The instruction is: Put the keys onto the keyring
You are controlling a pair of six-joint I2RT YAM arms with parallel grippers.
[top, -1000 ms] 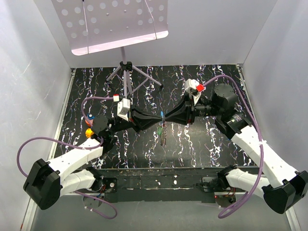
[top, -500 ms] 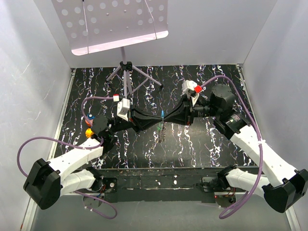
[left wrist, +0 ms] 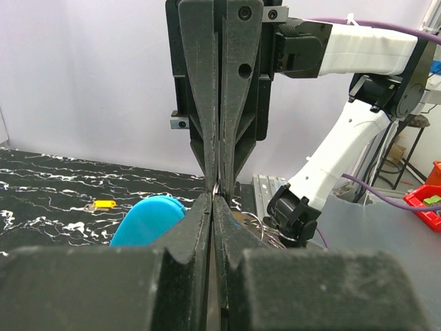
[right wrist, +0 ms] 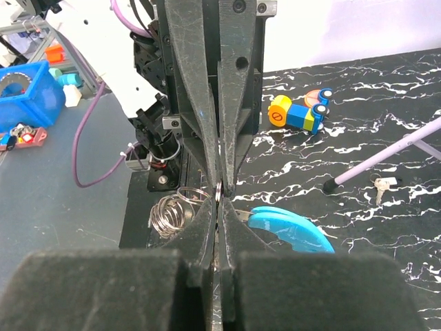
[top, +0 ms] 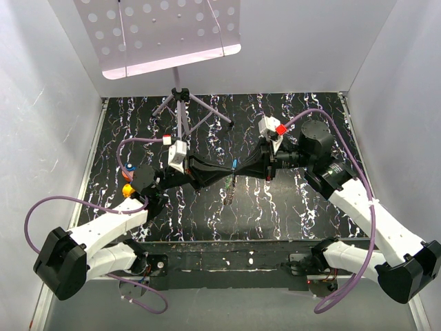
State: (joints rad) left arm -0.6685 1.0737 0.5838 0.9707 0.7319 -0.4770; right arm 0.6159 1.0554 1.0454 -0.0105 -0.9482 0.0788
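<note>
Blue-tagged, the keyring (right wrist: 293,229) is held above the mat's (top: 289,207) centre, pinched by the nearly closed left gripper (top: 227,173). The right gripper (top: 241,169) has just been clamped onto its wire too, so threading may be begun.

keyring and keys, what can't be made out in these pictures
- Top view: the keyring is too small where the left gripper and right gripper meet tip to tip.
- Wrist views: shut fingers hide whether the right gripper pinches the ring wire or something else.
- Whether anything is threaded: the dangling bunch is tiny from above, partly behind fingers at the right wrist.
- Left wrist view: a finger hides half the blue tag.
</note>
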